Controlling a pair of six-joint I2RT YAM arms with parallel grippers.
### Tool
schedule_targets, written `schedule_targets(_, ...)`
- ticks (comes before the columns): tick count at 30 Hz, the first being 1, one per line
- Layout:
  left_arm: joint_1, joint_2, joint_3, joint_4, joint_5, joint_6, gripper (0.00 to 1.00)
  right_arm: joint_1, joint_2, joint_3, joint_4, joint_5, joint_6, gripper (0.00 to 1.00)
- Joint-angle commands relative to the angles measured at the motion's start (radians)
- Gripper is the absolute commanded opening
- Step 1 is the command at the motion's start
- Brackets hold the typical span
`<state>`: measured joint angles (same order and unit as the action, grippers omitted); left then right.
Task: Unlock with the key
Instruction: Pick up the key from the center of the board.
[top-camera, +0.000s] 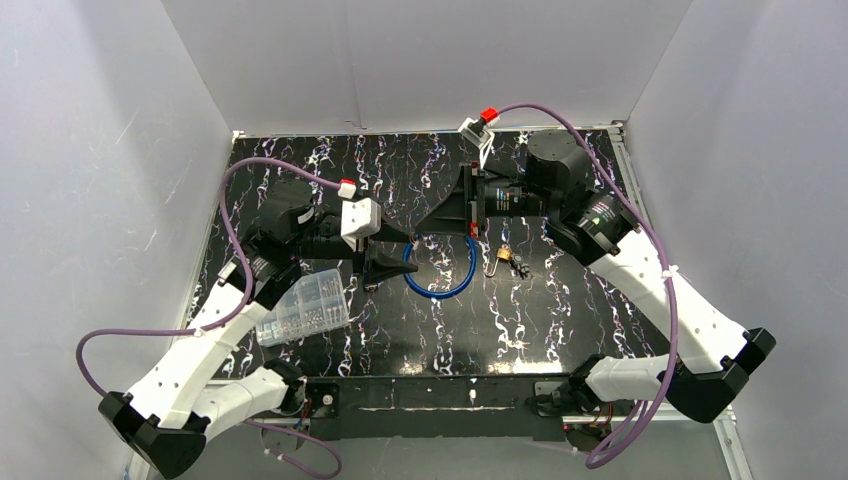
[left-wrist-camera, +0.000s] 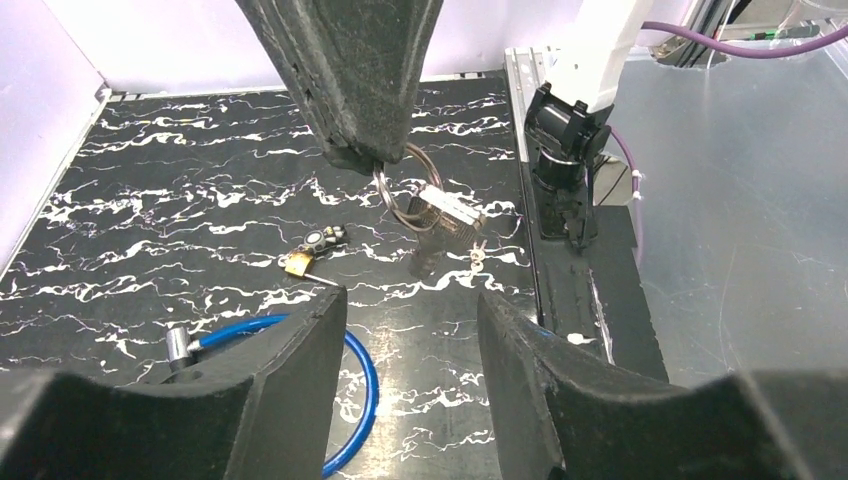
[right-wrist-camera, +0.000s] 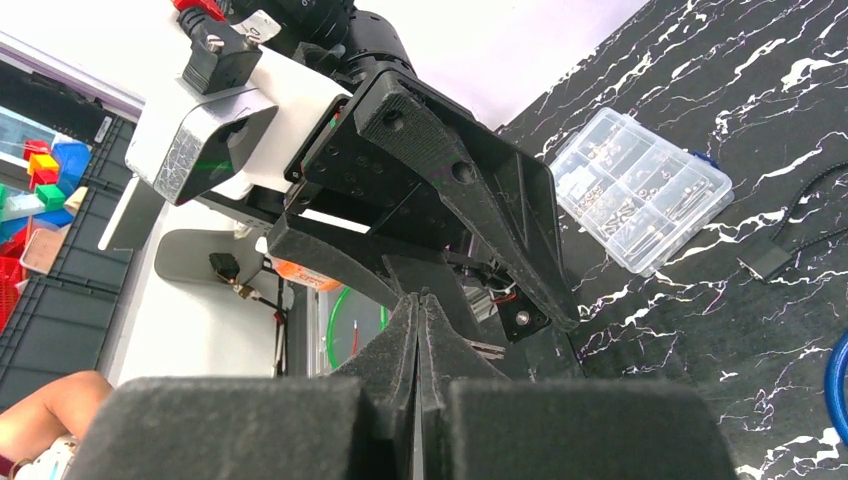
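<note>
Black marble-look counter (top-camera: 560, 320) in white-walled booth (top-camera: 400, 60) w/ blue cable loop (top-camera: 438, 296), padlock (top-camera: 503, 257), parts box (top-camera: 303, 307); L jaws apart, R jaws clamped on key ring (left-wrist-camera: 440, 209).

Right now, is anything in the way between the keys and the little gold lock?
Nothing I can see. The keys hang from the shut right hand, and the gold lock lies on bare table nearby. The blue cable sits off to the side.

clear parts box (top-camera: 303, 306) (small metal bits inside) on marbled table (top-camera: 560, 320).
</note>
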<state>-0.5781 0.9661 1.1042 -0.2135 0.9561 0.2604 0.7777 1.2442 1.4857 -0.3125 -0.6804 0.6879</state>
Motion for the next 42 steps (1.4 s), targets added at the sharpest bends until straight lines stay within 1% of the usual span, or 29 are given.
schedule_targets(1,-0.003,-0.008,0.026,0.038,-0.002,-0.026,0.47,0.008,-0.012,0.018,0.066,-0.010,0.013,0.01)
schedule_targets(6,-0.005,-0.005,0.038,0.047,0.001,-0.033,0.41,0.010,-0.007,0.001,0.074,-0.003,0.022,0.01)
schedule_targets(10,-0.004,-0.009,0.047,0.049,0.001,-0.028,0.32,0.009,-0.009,-0.010,0.076,0.011,0.020,0.01)
schedule_targets(14,-0.004,-0.012,0.051,0.045,0.019,-0.030,0.28,0.009,-0.005,-0.016,0.070,0.026,0.019,0.01)
schedule_targets(25,-0.005,-0.024,0.067,0.029,-0.016,-0.029,0.04,0.008,-0.017,-0.044,0.066,0.064,0.018,0.01)
schedule_targets(29,-0.005,-0.029,0.075,0.007,-0.034,-0.018,0.00,0.008,-0.038,-0.071,0.067,0.085,0.017,0.01)
schedule_targets(37,-0.002,-0.046,0.098,-0.068,-0.067,0.026,0.00,0.005,-0.099,-0.146,0.044,0.122,0.009,0.01)
schedule_targets(42,-0.003,-0.051,0.121,-0.149,-0.092,0.073,0.00,-0.001,-0.122,-0.149,0.026,0.136,-0.008,0.01)
